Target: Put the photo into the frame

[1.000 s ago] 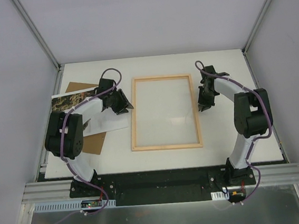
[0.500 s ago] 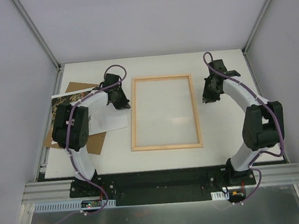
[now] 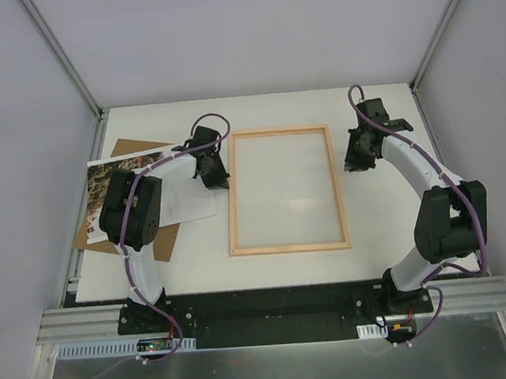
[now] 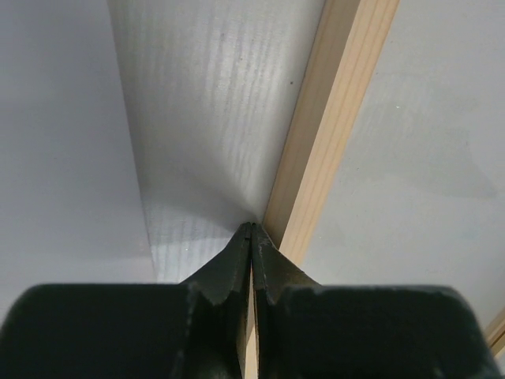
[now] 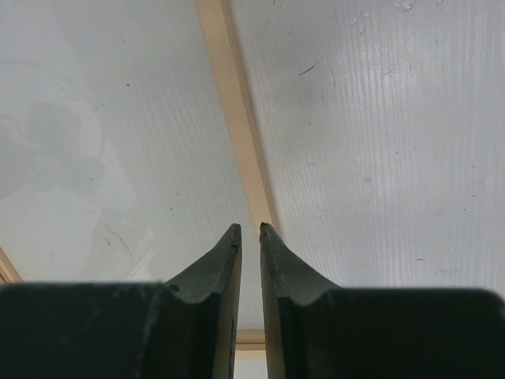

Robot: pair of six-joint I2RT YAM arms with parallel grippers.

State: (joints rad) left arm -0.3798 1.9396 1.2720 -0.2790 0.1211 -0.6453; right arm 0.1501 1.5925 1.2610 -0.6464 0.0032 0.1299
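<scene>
The frame [image 3: 289, 249], light wood strips around a clear pane, lies flat in the middle of the table. The photo [image 3: 113, 176] lies at the left, cliff picture up, partly under my left arm and on top of a brown backing board. My left gripper [image 3: 215, 172] is shut and empty, its tips [image 4: 252, 227] against the outer edge of the frame's left strip [image 4: 335, 126]. My right gripper [image 3: 355, 158] hovers by the frame's right strip [image 5: 230, 110], its jaws a narrow gap apart with nothing between them.
The brown backing board [image 3: 156, 244] sticks out under the photo at the left table edge. White paper [image 4: 55, 158] lies just left of the left gripper. Enclosure walls and metal posts stand close around the white table [image 3: 391, 230].
My left gripper has moved right against the frame's left strip, and the frame has slid a little to the right. My right gripper has moved up, off the frame's side.
</scene>
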